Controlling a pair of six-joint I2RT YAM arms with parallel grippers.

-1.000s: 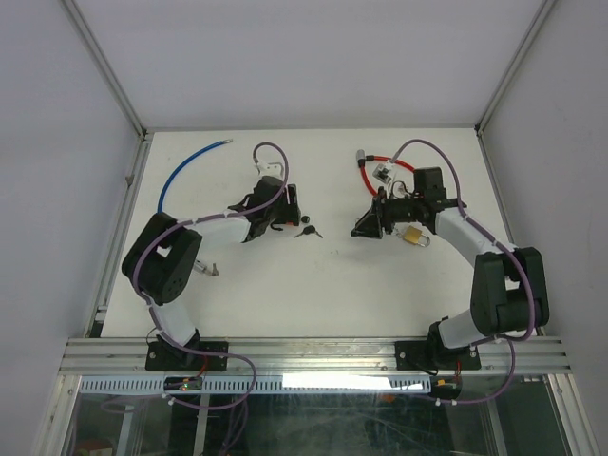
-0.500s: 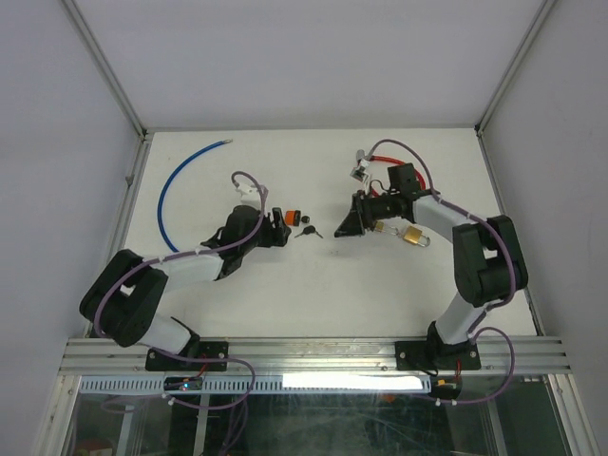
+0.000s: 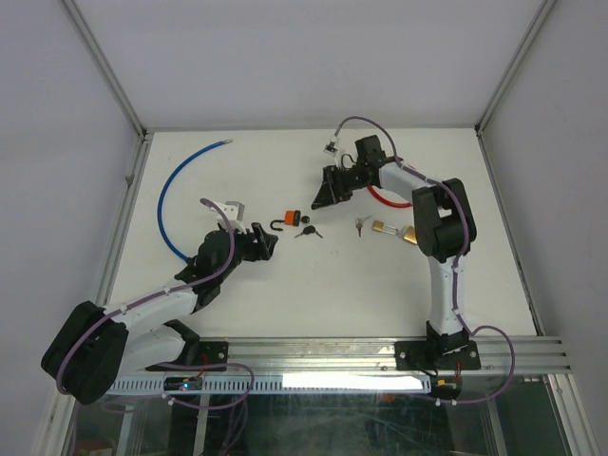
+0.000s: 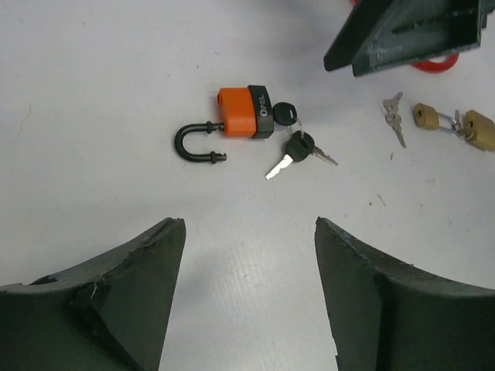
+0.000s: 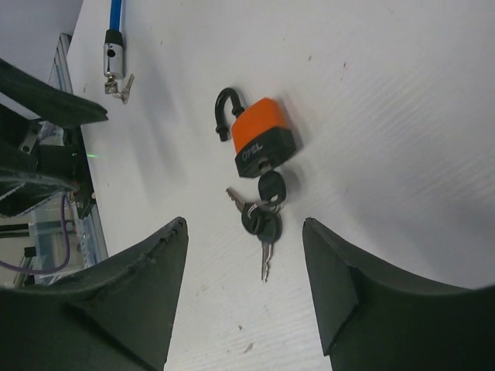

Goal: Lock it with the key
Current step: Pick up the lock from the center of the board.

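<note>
An orange padlock point(image 3: 292, 218) lies flat on the white table, its black shackle point(image 4: 193, 144) swung open. A black-headed key point(image 4: 285, 114) sits in its keyhole, and two more keys point(image 4: 298, 147) lie beside it on the same ring. My left gripper point(image 3: 269, 243) is open and empty, just near-left of the padlock, which the left wrist view shows ahead of its fingertips point(image 4: 249, 224). My right gripper point(image 3: 318, 199) is open and empty too, hovering far-right of the padlock point(image 5: 261, 135). The keys point(image 5: 263, 216) lie just beyond its fingertips point(image 5: 246, 224).
Two small brass padlocks point(image 3: 399, 231) and a bunch of silver keys point(image 3: 360, 225) lie right of the orange one. A red cable lock point(image 3: 385, 198) lies under the right arm. A blue cable point(image 3: 171, 190) curves along the far left, its metal end point(image 5: 114, 54) in the right wrist view.
My left gripper has drawn back from the orange padlock toward the near left. My right arm has swung from the brass padlocks toward the back, and its jaws have widened.
</note>
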